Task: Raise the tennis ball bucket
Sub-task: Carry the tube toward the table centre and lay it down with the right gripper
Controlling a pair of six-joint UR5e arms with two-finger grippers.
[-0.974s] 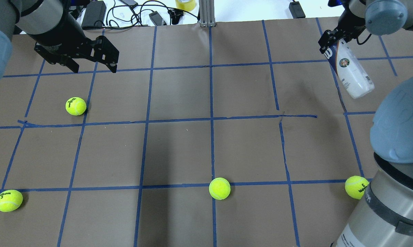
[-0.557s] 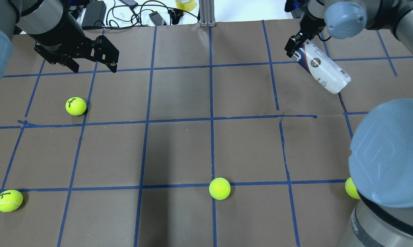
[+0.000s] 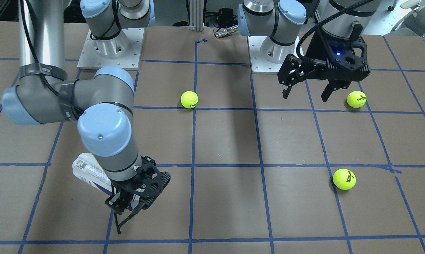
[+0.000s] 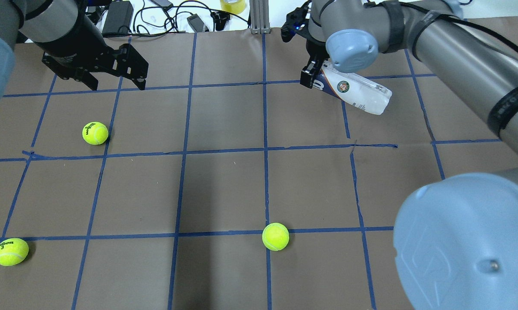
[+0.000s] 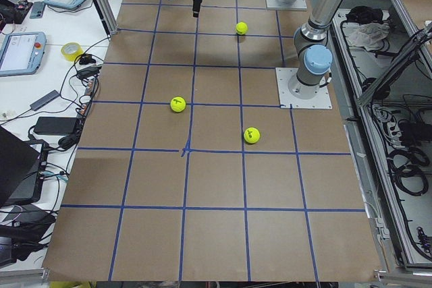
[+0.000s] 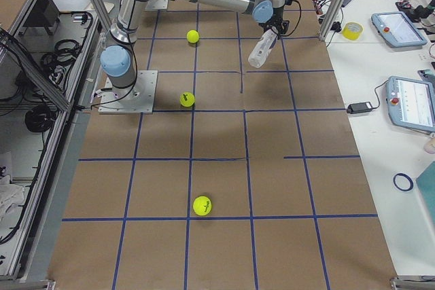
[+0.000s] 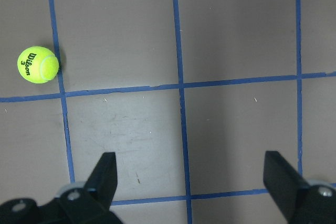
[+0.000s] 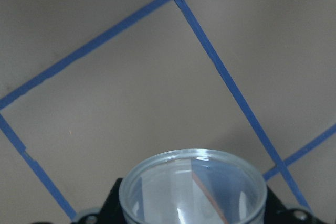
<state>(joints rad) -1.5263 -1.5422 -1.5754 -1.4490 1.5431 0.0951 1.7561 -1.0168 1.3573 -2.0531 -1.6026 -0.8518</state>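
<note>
My right gripper (image 4: 309,80) is clamped on the tennis ball bucket (image 4: 356,91), jaws closed across its navy end near the white "W". The rest of the can sticks out from the jaws at a slant, round emblem up, with the white end furthest from the fingers. In the exterior right view it hangs tilted below the gripper, clear of the table (image 4: 224,189). The right wrist camera looks straight down the bucket's round clear mouth, which sits between the jaws, with brown paper and blue tape lines (image 8: 220,66) beyond it.

My left gripper (image 4: 117,84) hangs above the table with its jaws wide apart and nothing between them; both black fingers (image 7: 103,174) show at the bottom of its wrist view, with only taped paper in the gap. One yellow-green tennis ball (image 7: 38,64) lies on the table ahead of those jaws and off to one side, well apart from them. Several more tennis balls (image 4: 275,236) (image 4: 11,252) rest further out on the table, far from either gripper.
</note>
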